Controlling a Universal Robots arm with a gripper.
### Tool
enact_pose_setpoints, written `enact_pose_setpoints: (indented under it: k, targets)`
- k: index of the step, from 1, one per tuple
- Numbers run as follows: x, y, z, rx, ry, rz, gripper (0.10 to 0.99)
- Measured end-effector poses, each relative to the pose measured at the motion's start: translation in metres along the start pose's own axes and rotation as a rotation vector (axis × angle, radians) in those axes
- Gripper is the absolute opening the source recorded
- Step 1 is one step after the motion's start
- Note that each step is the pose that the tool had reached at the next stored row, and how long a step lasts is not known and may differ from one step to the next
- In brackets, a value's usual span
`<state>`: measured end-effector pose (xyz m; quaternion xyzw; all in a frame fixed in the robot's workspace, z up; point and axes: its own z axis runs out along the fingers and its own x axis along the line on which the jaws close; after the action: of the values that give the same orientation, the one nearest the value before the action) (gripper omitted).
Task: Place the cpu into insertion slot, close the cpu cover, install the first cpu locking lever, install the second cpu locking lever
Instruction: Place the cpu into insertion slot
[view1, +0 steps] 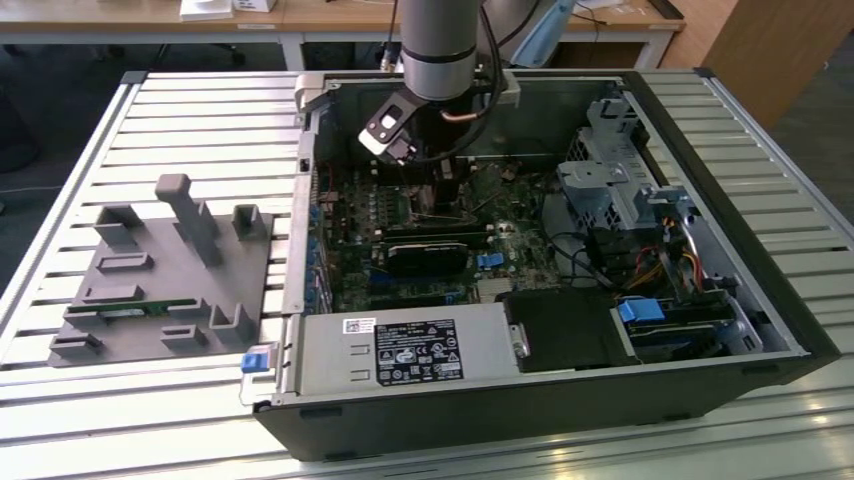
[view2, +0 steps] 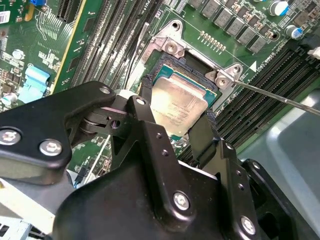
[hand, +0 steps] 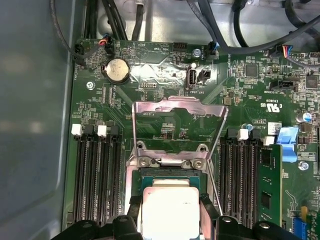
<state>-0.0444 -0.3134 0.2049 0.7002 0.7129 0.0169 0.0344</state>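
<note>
Item: cpu (view2: 177, 102). It is a flat square chip with a dull silver top on a green base, positioned over the slot (hand: 170, 176). Whether it is fully seated cannot be determined.

Gripper (hand: 170, 206): the black fingers (view2: 145, 100) are narrowly set and closed against two opposite edges of the cpu, with nothing else held.

Handling, as judged: light and rigid, with a smooth top likely to slip under a loose pinch. The contact side and the slot's contacts are probably delicate. The side edges, as now gripped, are the proper hold, and the chip should be kept level.

Cover (hand: 175, 106): swung open and standing back from the slot, its cut-out showing the board (hand: 240, 90) behind.

Lever (view2: 280, 98): a thin rod, unlatched, running out from the slot's corner.

Writing: faint print on the cpu top, white lettering on the board, and a black-and-white label (view1: 416, 352) on the power unit in the case (view1: 774, 330). None is transcribed.
</note>
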Motion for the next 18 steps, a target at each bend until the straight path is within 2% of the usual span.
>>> enact_pose_setpoints:
  k: [18]
  targets:
    - [0.0001,-0.0006,0.0075,0.0,-0.0007,0.006,0.541]
